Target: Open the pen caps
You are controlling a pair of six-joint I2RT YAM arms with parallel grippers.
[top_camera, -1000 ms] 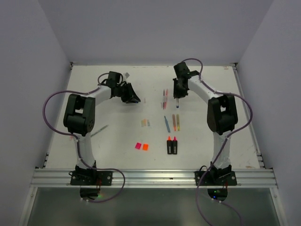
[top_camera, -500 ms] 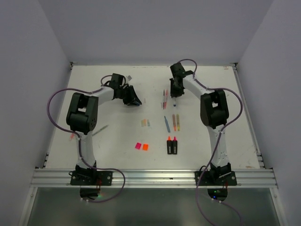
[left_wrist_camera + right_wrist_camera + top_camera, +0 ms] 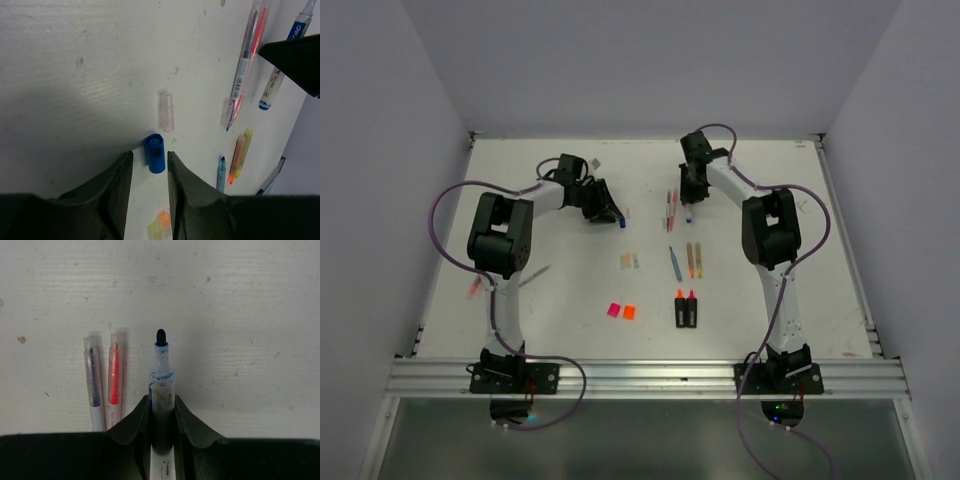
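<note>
A small blue pen cap (image 3: 155,153) lies on the white table (image 3: 75,75) right at the tips of my left gripper (image 3: 149,157). The jaws stand open around its near end, and a gap shows on the cap's left side. In the top view that cap (image 3: 621,226) is just off the left gripper (image 3: 609,214). My right gripper (image 3: 161,405) is shut on an uncapped white marker (image 3: 161,385), blue tip pointing away. A clear cap (image 3: 166,109) lies just beyond the blue one.
Two thin uncapped pens (image 3: 103,380) lie just left of the marker. Pale orange and yellow caps (image 3: 630,261), pink (image 3: 614,310) and orange (image 3: 629,312) highlighter caps, black highlighter bodies (image 3: 686,310) and several uncapped thin pens (image 3: 685,261) lie mid-table. Grey walls stand on three sides.
My left jaws have parted and let go of the blue cap, which now rests on the table. The right arm has shifted a little left and away, still holding the marker.
</note>
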